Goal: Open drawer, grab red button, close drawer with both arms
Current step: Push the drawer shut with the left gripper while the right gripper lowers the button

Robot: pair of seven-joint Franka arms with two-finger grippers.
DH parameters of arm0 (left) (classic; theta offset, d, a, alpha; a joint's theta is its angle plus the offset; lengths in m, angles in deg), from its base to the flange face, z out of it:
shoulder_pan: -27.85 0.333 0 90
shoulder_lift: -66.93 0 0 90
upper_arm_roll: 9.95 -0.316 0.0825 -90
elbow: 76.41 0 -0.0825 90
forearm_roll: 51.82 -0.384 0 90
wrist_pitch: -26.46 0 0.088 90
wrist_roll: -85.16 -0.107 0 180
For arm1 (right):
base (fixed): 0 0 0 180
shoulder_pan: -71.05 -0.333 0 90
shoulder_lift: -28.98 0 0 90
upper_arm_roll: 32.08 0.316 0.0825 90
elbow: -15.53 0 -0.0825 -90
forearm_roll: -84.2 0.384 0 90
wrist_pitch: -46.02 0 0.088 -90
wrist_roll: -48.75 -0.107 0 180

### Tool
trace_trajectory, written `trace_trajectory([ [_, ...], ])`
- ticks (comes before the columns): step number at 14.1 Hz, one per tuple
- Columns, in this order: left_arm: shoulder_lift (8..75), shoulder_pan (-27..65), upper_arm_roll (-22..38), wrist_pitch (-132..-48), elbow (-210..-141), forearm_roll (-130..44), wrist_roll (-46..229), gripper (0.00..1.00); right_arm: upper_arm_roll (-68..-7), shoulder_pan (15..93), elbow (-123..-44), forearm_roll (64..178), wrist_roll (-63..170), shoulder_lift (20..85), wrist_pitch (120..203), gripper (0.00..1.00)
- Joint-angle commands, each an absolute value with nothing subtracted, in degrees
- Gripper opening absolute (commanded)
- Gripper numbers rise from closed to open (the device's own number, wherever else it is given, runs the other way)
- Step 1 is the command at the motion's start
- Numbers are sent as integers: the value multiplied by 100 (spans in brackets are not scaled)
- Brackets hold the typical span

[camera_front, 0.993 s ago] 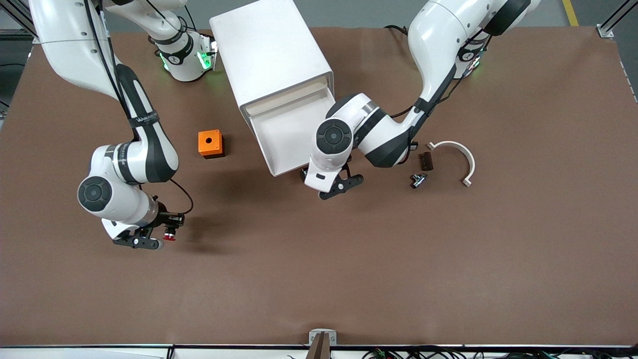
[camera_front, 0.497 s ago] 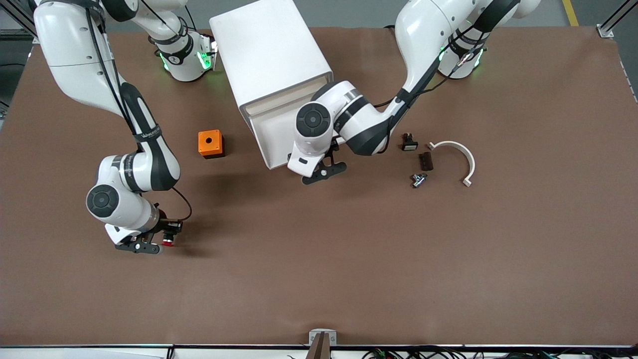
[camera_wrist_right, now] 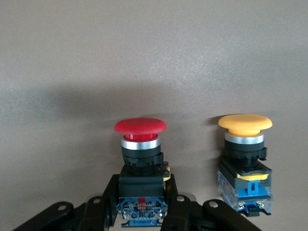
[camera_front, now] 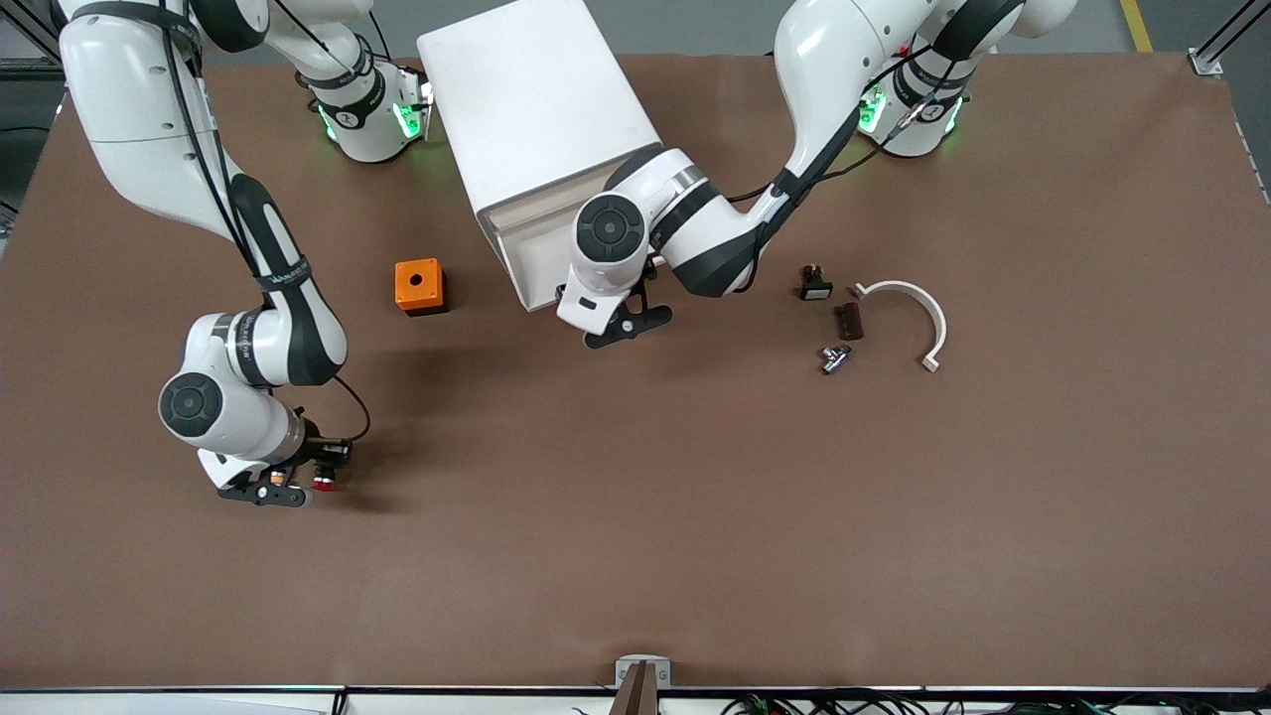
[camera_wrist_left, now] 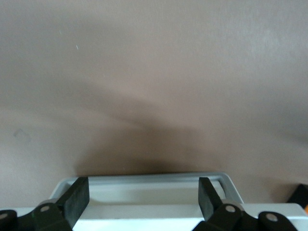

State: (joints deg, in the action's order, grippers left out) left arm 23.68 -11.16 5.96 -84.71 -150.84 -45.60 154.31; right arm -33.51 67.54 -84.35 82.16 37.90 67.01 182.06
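Observation:
My right gripper [camera_front: 320, 465] is low over the table toward the right arm's end, shut on the black-and-blue body of the red-capped button [camera_front: 323, 484]. The right wrist view shows that button [camera_wrist_right: 140, 127] clamped between the fingers of the right gripper [camera_wrist_right: 142, 207]. The white cabinet [camera_front: 536, 109] stands at the back, and its top drawer [camera_front: 524, 266] sticks out a good way. My left gripper [camera_front: 624, 326] is open at the drawer's front. In the left wrist view the drawer's front rim [camera_wrist_left: 149, 179] lies between the spread fingers of the left gripper [camera_wrist_left: 144, 195].
A button with an orange-yellow cap [camera_wrist_right: 245, 122] sits right beside the held one. An orange box with a hole [camera_front: 418, 286] lies between my right arm and the cabinet. Toward the left arm's end lie a black part [camera_front: 814, 284], a brown piece [camera_front: 847, 321], a metal fitting [camera_front: 834, 357] and a white curved bracket [camera_front: 918, 313].
My left gripper has moved toward the cabinet with the drawer's front ahead of it, and the drawer has slid part of the way in. The right gripper shifted slightly with the button.

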Motion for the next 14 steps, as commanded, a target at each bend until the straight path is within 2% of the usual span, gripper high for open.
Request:
trace_trajectory([
  [1, 2439, -1231, 587, -8508, -15156, -4156, 15486, 100, -3217, 6850, -8554, 8112, 3812, 6660, 18243, 2],
  [9, 2413, -1399, 587, -8516, -15314, -3162, 15504, 100, -3199, 6806, -8722, 8130, 3803, 6625, 18331, 2],
  [11, 2386, -1478, 587, -8516, -15331, -3003, 15504, 100, -3199, 6806, -8722, 8130, 3812, 6616, 18331, 6],
  [12, 2386, -1495, 587, -8516, -15340, -2942, 15504, 100, -3199, 6815, -8713, 8130, 3820, 6624, 18322, 27],
  [13, 2377, -1513, 587, -8516, -15340, -2906, 15504, 100, -3199, 6823, -8713, 8130, 3812, 6624, 18331, 71],
  [14, 2360, -1513, 587, -8516, -15340, -2889, 15504, 100, -3199, 6832, -8704, 8130, 3812, 6624, 18331, 100],
])
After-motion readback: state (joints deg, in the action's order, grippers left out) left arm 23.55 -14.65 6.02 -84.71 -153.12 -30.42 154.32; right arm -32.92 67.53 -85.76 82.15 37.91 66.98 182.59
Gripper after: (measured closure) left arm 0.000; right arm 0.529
